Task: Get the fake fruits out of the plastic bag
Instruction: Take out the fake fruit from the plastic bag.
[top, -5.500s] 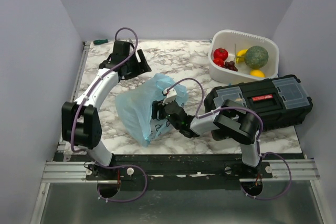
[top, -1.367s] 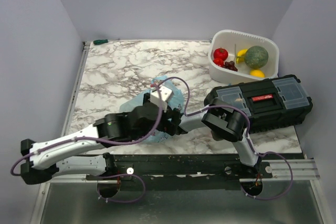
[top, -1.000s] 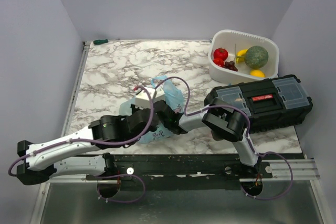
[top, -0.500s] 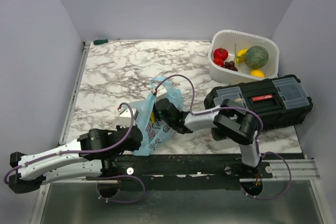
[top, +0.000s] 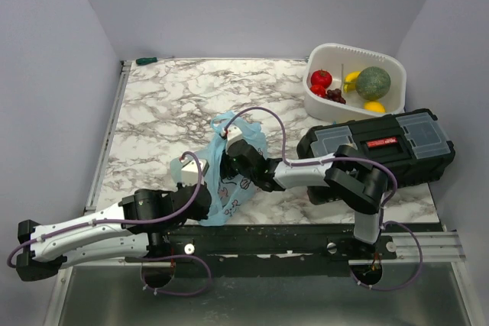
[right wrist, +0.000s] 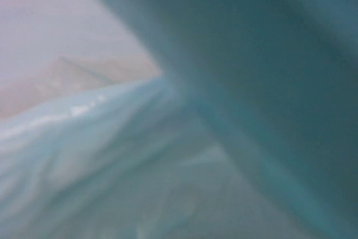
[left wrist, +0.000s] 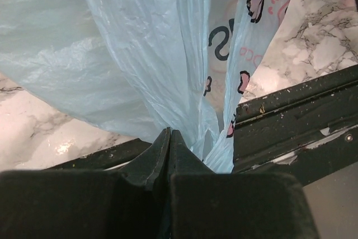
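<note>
The light-blue plastic bag (top: 229,177) with pink cartoon print hangs stretched near the table's front edge. My left gripper (top: 212,202) is shut on its lower end; in the left wrist view the film (left wrist: 162,54) gathers into the closed fingertips (left wrist: 169,132). The right arm's wrist (top: 248,159) is pushed into the bag's mouth. Its fingers are hidden by film, and the right wrist view shows only blurred blue plastic (right wrist: 179,138). The fake fruits lie in the white tub: tomato (top: 321,78), grapes (top: 335,95), banana (top: 351,78), melon (top: 374,82), citrus (top: 374,106).
The white tub (top: 315,101) stands at the back right with a black toolbox (top: 382,146) in front of it. A green-handled tool (top: 145,59) lies at the back left corner. The black rail (left wrist: 291,132) runs along the near edge, right under the bag.
The left gripper closed on the bag's lower end and drew it back toward the near edge. The bag is now pulled taut between both arms, and the right wrist shifted slightly further in.
</note>
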Tool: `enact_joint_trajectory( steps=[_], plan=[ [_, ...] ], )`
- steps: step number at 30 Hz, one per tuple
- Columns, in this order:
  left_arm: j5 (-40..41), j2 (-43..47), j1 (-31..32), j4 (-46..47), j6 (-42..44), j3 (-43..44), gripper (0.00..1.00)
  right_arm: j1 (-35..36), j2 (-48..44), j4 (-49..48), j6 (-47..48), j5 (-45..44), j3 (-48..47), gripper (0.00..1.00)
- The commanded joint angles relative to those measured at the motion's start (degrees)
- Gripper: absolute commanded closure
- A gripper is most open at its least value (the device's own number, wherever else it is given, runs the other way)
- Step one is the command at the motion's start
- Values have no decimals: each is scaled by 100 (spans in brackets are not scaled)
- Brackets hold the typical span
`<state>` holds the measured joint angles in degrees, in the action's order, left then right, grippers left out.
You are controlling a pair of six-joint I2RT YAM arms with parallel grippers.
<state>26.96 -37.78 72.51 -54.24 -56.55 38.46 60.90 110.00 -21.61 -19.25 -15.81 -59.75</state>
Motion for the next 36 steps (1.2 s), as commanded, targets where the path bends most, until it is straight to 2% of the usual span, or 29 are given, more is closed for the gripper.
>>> enact_joint_trajectory(
  steps=[1, 6, 19, 23, 32, 36],
  plan=[
    [-148, 465, 31, -75, 1, -198, 100, 3, -481, 543, -156, 746, 112, 40],
    [-170, 901, 27, 19, 0, -295, 100, 47, -570, 240, 49, 1400, 306, 36],
    [-296, 581, 30, 197, 126, -324, 100, 98, 355, -93, 491, 585, -8, 39],
    [-353, 537, 29, 370, 167, -346, 100, 178, 587, 33, 413, 157, -203, 48],
    [-385, 574, 27, 537, 111, -427, 100, 461, 690, -48, 750, -759, -281, 53],
    [-368, 701, 26, 495, 45, -492, 100, 464, 722, -29, 858, -908, -378, 63]
  ],
)
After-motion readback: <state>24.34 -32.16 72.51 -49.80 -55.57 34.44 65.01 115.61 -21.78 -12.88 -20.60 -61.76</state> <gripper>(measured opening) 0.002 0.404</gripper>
